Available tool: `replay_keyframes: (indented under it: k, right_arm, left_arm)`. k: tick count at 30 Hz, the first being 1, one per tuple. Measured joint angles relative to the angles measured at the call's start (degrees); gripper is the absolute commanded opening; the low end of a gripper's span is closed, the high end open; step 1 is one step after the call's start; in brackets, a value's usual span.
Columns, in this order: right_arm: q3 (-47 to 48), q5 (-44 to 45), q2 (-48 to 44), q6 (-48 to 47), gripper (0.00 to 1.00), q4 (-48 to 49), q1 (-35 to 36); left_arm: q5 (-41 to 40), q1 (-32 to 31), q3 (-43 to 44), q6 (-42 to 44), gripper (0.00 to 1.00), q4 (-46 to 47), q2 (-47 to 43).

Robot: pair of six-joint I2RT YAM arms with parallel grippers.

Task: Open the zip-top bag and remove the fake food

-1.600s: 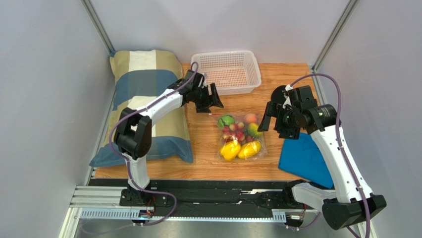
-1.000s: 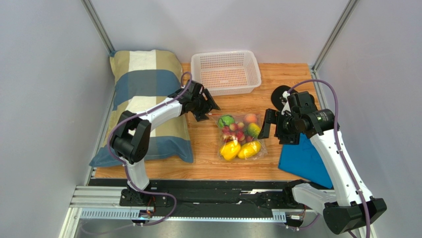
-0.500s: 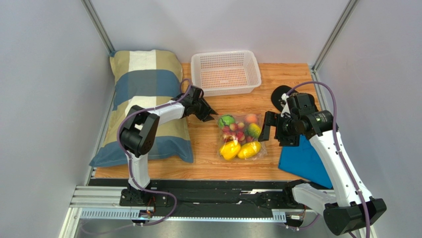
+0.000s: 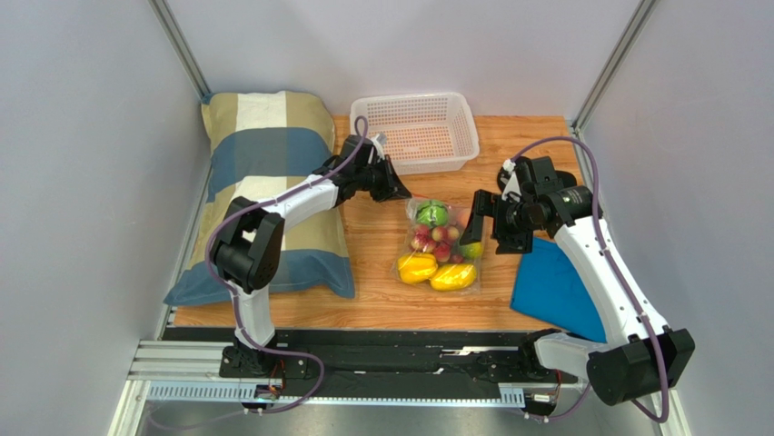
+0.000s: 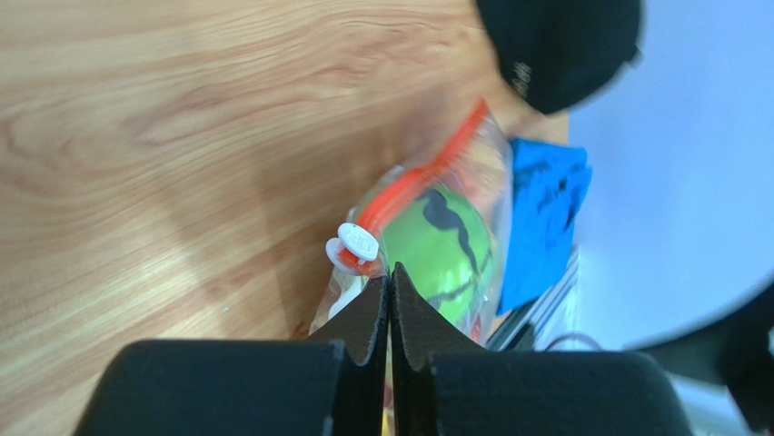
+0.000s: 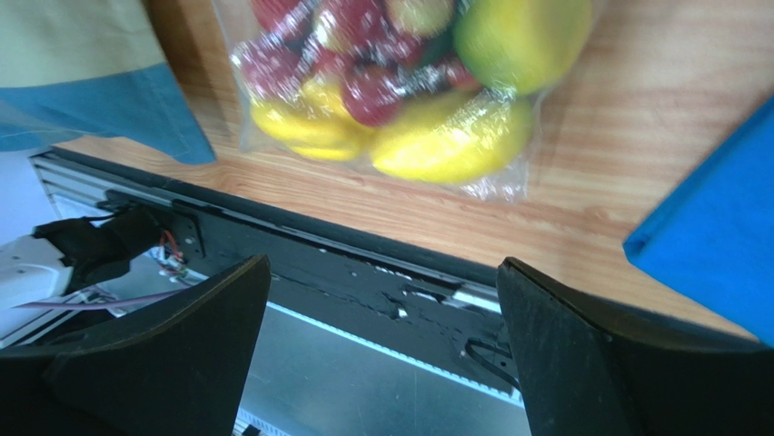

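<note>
The zip-top bag (image 4: 442, 247) lies mid-table, clear plastic with a red-orange zip strip (image 5: 420, 180) and a white slider (image 5: 357, 242). Inside it is the fake food (image 4: 434, 215): a green ball, red berries and yellow pieces (image 6: 451, 138). My left gripper (image 4: 403, 193) is shut on the bag's top left corner, just beside the slider; the fingertips (image 5: 374, 300) pinch the plastic, and that end of the bag is lifted. My right gripper (image 4: 487, 227) hangs open at the bag's right edge, above the table, with nothing between its fingers (image 6: 227, 309).
A white perforated basket (image 4: 413, 98) stands behind the bag. A plaid pillow (image 4: 263, 173) fills the left side. A blue cloth (image 4: 556, 291) lies at the right front, and a black round object (image 5: 554, 45) sits behind it.
My left gripper has shut on the bag's top corner and drawn it up and back toward the basket. My right gripper has moved slightly left, at the bag's right edge.
</note>
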Motion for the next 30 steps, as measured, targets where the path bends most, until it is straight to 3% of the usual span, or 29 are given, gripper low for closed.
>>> replay_keyframes:
  k: [2, 8, 14, 22, 30]
  right_arm:
    - [1.8, -1.7, 2.1, 0.1, 0.98, 2.7, 0.0]
    - [10.3, -6.2, 11.7, -0.3, 0.77, 11.5, 0.0]
    - [12.9, -13.8, 15.3, -4.4, 0.78, 21.5, 0.0]
    - [7.7, -22.8, 11.1, -13.7, 0.77, 36.7, 0.0]
    - [7.3, -33.3, 10.8, -27.0, 0.75, 41.1, 0.0]
  left_arm:
    - [2.2, -0.3, 0.9, 4.8, 0.0, -0.4, -2.4]
    - [6.9, -1.0, 1.4, 12.8, 0.0, -0.5, -7.8]
    - [10.7, -1.8, 1.4, 17.7, 0.0, -1.0, -10.7]
    - [16.7, -1.9, 4.7, 21.3, 0.0, -3.8, -11.9]
    - [20.4, -3.6, 6.5, 27.5, 0.0, -9.3, -15.7]
